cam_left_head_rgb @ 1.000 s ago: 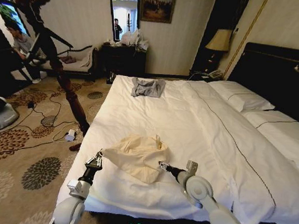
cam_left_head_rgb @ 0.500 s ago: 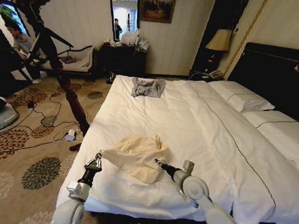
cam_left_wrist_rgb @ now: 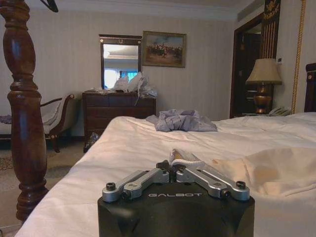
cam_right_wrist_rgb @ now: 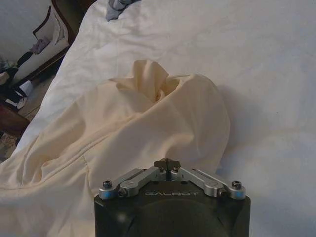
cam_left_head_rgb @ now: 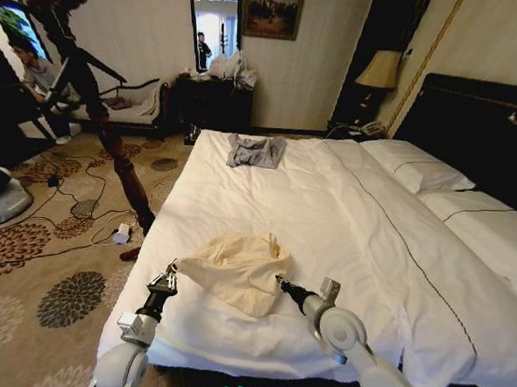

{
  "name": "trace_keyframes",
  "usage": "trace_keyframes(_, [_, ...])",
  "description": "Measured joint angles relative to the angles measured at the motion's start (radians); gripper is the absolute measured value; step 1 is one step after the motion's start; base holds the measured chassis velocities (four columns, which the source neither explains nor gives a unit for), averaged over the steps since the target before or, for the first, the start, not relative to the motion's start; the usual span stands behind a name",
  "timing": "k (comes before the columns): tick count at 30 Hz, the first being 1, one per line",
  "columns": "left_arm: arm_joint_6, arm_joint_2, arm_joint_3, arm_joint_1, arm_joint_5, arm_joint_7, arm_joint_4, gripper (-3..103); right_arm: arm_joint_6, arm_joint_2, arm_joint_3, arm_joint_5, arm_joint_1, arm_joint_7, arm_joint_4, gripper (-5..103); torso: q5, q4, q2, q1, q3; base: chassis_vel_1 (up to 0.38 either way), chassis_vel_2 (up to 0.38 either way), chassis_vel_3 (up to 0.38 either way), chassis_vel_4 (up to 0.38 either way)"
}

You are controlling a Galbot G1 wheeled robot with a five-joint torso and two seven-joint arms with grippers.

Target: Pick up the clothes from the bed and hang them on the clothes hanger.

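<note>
Head view: the clothes (cam_left_head_rgb: 239, 269), a cream long-sleeved shirt, lie crumpled near the foot of the bed (cam_left_head_rgb: 345, 216), their long axis running across the mattress from the left gripper (cam_left_head_rgb: 167, 276) to the right gripper (cam_left_head_rgb: 278, 282), with a raised peak of fabric pointing toward the far side of the bed. The left gripper touches the shirt's left edge; the right gripper touches its right edge. A small grey garment (cam_left_head_rgb: 255, 150) lies well beyond both grippers, and a dark wooden coat stand (cam_left_head_rgb: 112, 141) rises beside the bed, outboard of the left gripper. Left wrist view: the left gripper (cam_left_wrist_rgb: 174, 165) has its fingers pressed together on a thin edge of the clothes (cam_left_wrist_rgb: 266, 170), which spread away in soft, low folds to one side. Right wrist view: the right gripper (cam_right_wrist_rgb: 167, 164) has its fingers pressed together at the hem of the clothes (cam_right_wrist_rgb: 123, 128); whether fabric is pinched between them cannot be told. The shirt mounds just ahead, thin and wrinkled, gathered into a puckered knot at its far crest.
</note>
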Motion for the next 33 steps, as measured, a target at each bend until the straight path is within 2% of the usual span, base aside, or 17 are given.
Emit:
trace_keyframes(8, [0.0, 0.003, 0.003, -0.012, -0.003, -0.002, 0.012, 1, 0.01, 0.0, 0.016, 0.004, -0.014, -0.01, 0.028, 0, 0.0001, 0.0, 0.0, 0.0, 0.0, 0.0, 0.0, 0.0, 0.0])
trace_keyframes(10, [0.0, 0.003, 0.003, -0.014, -0.003, -0.003, 0.014, 1, 0.028, -0.003, 0.031, 0.013, -0.016, -0.042, 0.054, 0, 0.0001, 0.0, 0.0, 0.0, 0.0, 0.0, 0.0, 0.0, 0.0])
trace_keyframes(11, [0.0, 0.003, 0.003, -0.014, -0.003, -0.003, 0.017, 1, 0.055, -0.014, 0.05, 0.027, -0.012, -0.099, 0.092, 0, 0.0, -0.0002, 0.0, 0.0, 0.0, 0.0, 0.0, 0.0, 0.0])
trace_keyframes(13, [-0.001, 0.003, 0.004, -0.014, -0.003, -0.004, 0.018, 1, 0.061, -0.019, 0.052, 0.04, -0.006, -0.115, 0.106, 0, 0.0, -0.0002, 0.0, 0.0, 0.0, 0.0, 0.0, 0.0, 0.0])
trace_keyframes(17, [-0.006, -0.005, 0.027, -0.014, 0.016, -0.004, 0.034, 1, 0.091, -0.088, -0.021, 0.178, 0.147, -0.154, 0.173, 0, 0.0, 0.0001, 0.0, 0.0, 0.0, 0.0, 0.0, 0.0, 0.0])
trace_keyframes(18, [-0.006, -0.005, 0.027, -0.014, 0.016, -0.004, 0.034, 1, 0.091, -0.088, -0.021, 0.178, 0.147, -0.154, 0.173, 0, 0.0, 0.0001, 0.0, 0.0, 0.0, 0.0, 0.0, 0.0, 0.0])
trace_keyframes(21, [-0.019, -0.031, 0.042, -0.01, 0.046, -0.001, 0.052, 1, 0.101, -0.111, -0.132, 0.212, 0.341, -0.175, 0.122, 0, 0.0004, 0.0005, 0.0, 0.0, 0.0, 0.0, 0.0, 0.0, 0.0])
trace_keyframes(23, [-0.023, -0.044, 0.043, -0.008, 0.052, 0.0, 0.055, 1, 0.081, -0.114, -0.15, 0.211, 0.385, -0.153, 0.096, 0, 0.0, 0.001, 0.0, 0.0, 0.0, 0.0, 0.0, 0.0, 0.0])
trace_keyframes(25, [-0.027, -0.066, 0.044, -0.005, 0.055, 0.0, 0.055, 1, 0.007, -0.114, -0.152, 0.242, 0.424, -0.046, 0.068, 0, -0.0002, 0.0008, 0.0, 0.0, 0.0, 0.0, 0.0, 0.0, 0.0])
trace_keyframes(26, [-0.028, -0.075, 0.044, -0.002, 0.055, 0.0, 0.053, 1, -0.038, -0.112, -0.137, 0.281, 0.414, 0.046, 0.063, 3, -0.0001, 0.0004, 0.0, 0.0, 0.0, 0.0, 0.0, 0.0, 0.0])
trace_keyframes(27, [-0.031, -0.078, 0.044, -0.001, 0.055, 0.001, 0.051, 1, -0.055, -0.11, -0.125, 0.299, 0.388, 0.105, 0.063, 3, -0.0001, -0.0001, 0.0, 0.0, 0.0, 0.0, 0.0, 0.0, 0.0])
trace_keyframes(28, [-0.031, -0.078, 0.044, -0.001, 0.055, 0.001, 0.051, 1, -0.055, -0.11, -0.125, 0.299, 0.388, 0.105, 0.063, 3, -0.0001, -0.0001, 0.0, 0.0, 0.0, 0.0, 0.0, 0.0, 0.0])
trace_keyframes(30, [-0.032, -0.077, 0.043, -0.001, 0.053, 0.001, 0.051, 1, -0.07, -0.101, -0.095, 0.312, 0.303, 0.184, 0.073, 14, 0.0007, -0.0006, 0.0, 0.0, 0.0, 0.0, 0.0, 0.0, 0.0])
trace_keyframes(33, [-0.032, -0.072, 0.043, -0.003, 0.051, 0.002, 0.053, 1, -0.072, -0.088, -0.057, 0.32, 0.219, 0.235, 0.099, 25, 0.0, -0.0004, 0.0, 0.0, 0.0, 0.0, 0.0, 0.0, 0.0])
